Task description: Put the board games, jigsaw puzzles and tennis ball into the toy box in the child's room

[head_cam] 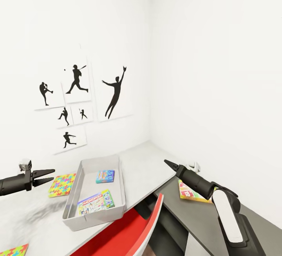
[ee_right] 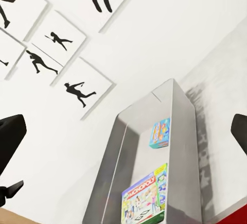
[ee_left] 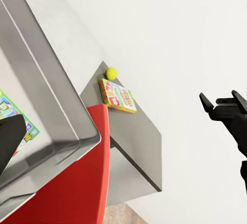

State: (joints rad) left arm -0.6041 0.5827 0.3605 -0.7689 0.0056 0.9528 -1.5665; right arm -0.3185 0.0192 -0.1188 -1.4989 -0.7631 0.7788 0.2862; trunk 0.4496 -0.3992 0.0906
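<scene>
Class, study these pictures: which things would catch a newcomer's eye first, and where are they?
The grey toy box sits mid-table, with two bright board games lying flat inside. Black sports silhouette pictures hang on the white wall behind. A red chair back juts up at the table's near edge.

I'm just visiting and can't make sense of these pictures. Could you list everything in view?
toy box: one, grey, on the table.
board games: two in the box, a blue one and a white-green one; a third, yellow-green, on the low dark cabinet.
puzzles: two, multicolour, on the table; one left of the box, one at the near edge.
ball: one, yellow-green, on the cabinet beside the third game.
table: one, pale grey, in the corner.
cabinet: one, dark grey, right of the table.
chair: one, red, at the table.
pictures: six, black silhouettes on white, on the wall.
left gripper: open, empty, above the table.
right gripper: above the cabinet; opening unclear.
</scene>
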